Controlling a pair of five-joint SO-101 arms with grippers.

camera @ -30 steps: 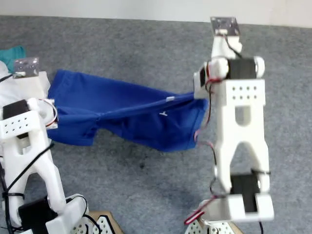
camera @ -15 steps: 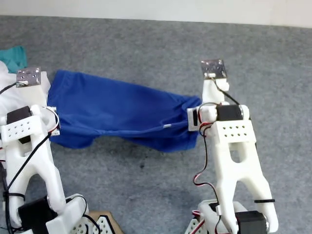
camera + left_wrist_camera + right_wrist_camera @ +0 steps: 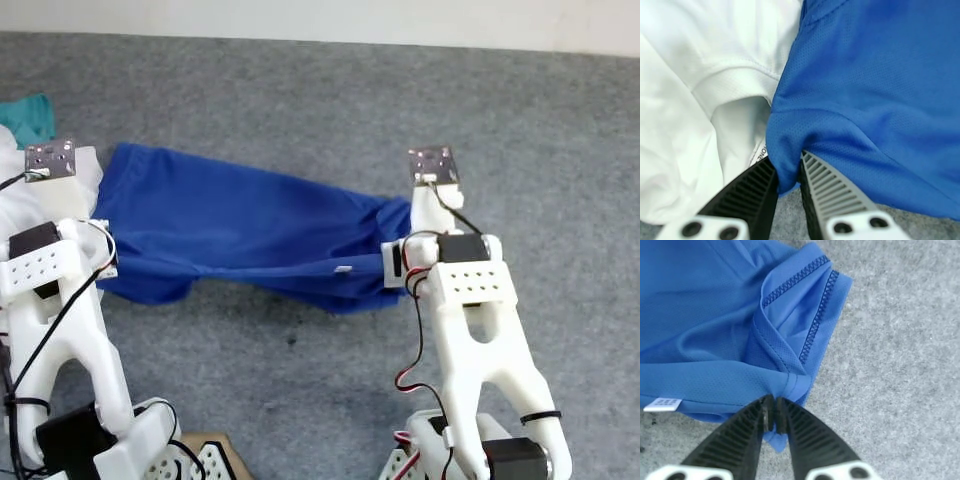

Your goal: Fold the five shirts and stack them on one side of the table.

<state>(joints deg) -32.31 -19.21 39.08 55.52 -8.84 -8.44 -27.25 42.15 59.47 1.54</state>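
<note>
The blue shirt is held stretched between the two arms, low over the grey table, with its length run from side to side and its cloth creased and bunched toward both ends. The left gripper is clamped narrowly on a fold at one end of the shirt, with the cloth pinched between its ribbed jaws. The right gripper is closed almost tight on the opposite end, where a stitched hem is gathered just above the tips. A small white tag is seen on the blue cloth near that gripper. A white shirt is lain rumpled just beside the left end, touching the blue cloth, and in the high view it is partly covered by the left arm. A teal cloth is seen at the table's edge beyond the white shirt. The right end of the blue shirt is partly hidden under the right arm.
</note>
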